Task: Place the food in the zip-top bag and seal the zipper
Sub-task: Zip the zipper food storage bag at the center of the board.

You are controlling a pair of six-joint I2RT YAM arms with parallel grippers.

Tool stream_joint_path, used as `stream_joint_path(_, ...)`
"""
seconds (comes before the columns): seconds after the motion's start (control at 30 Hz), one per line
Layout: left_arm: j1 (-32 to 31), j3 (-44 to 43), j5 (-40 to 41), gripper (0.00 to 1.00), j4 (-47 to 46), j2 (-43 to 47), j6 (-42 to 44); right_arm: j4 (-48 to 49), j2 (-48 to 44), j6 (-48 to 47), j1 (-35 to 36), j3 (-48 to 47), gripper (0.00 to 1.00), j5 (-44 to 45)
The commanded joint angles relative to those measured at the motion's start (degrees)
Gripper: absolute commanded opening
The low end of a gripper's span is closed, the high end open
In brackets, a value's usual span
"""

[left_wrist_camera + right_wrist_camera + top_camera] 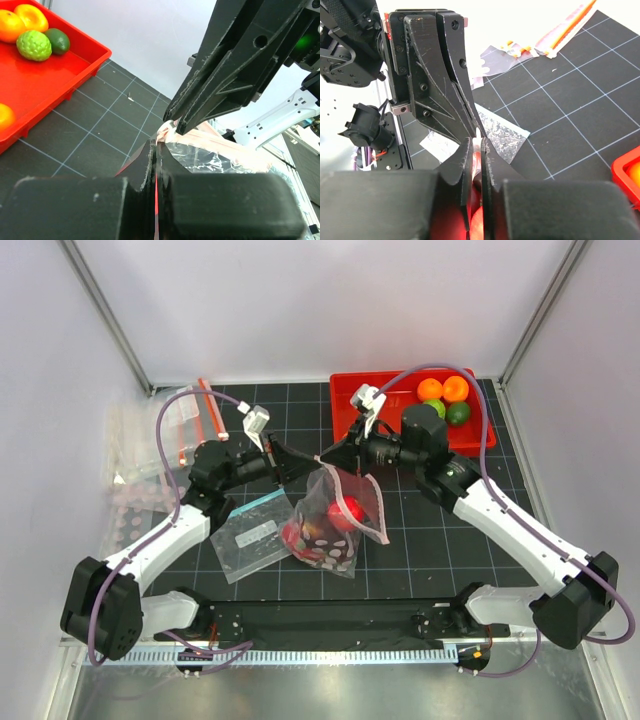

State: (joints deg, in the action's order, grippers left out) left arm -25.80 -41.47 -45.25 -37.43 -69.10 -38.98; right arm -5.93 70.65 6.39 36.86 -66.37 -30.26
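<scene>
Left end effector (290,462) and right end effector (326,456) meet at frame centre, both clamped on the reddish-pink zipper strip (382,530) of the clear polka-dotted plastic bag (330,540). The bag hangs below them, holding a red round fruit (345,512), over the black gridded desk (420,550).

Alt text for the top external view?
The left tool and right tool meet, both shut on the mouth of the dotted zip-top bag, which holds a red fruit. A plain clear bag lies left of it; a red tray sits behind.

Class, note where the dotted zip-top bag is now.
In the top view the dotted bag is held mid-table, mouth pinched by the left pincer and right pincer, right of the plain labelled bag.
</scene>
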Motion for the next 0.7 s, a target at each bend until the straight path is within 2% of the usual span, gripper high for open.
stream_joint_path(0.0, -0.13, -0.01, -0.01, 0.00, -3.44, 1.69, -0.74, 1.28, 0.36, 0.37, 0.23, -1.92, 0.02, 0.28)
stream_joint_path(0.23, -0.13, 0.08, 8.32, 0.00, 2.88, 5.28, 1.10, 1.63, -2.18, 0.90, 0.23, 0.89, 0.01, 3.27)
stream_joint_path(0.57, -0.04, 1.39, 15.54, 0.00, 8.16, 10.91, 4.26, 0.93, -5.79, 1.43, 0.23, 4.14, 0.01, 5.91)
stream_joint_path(0.67, -0.12, 1.40, 22.28, 0.00, 12.54, 12.93, 5.67, -0.74, -7.19, 1.08, 0.23, 4.67, 0.01, 7.67)
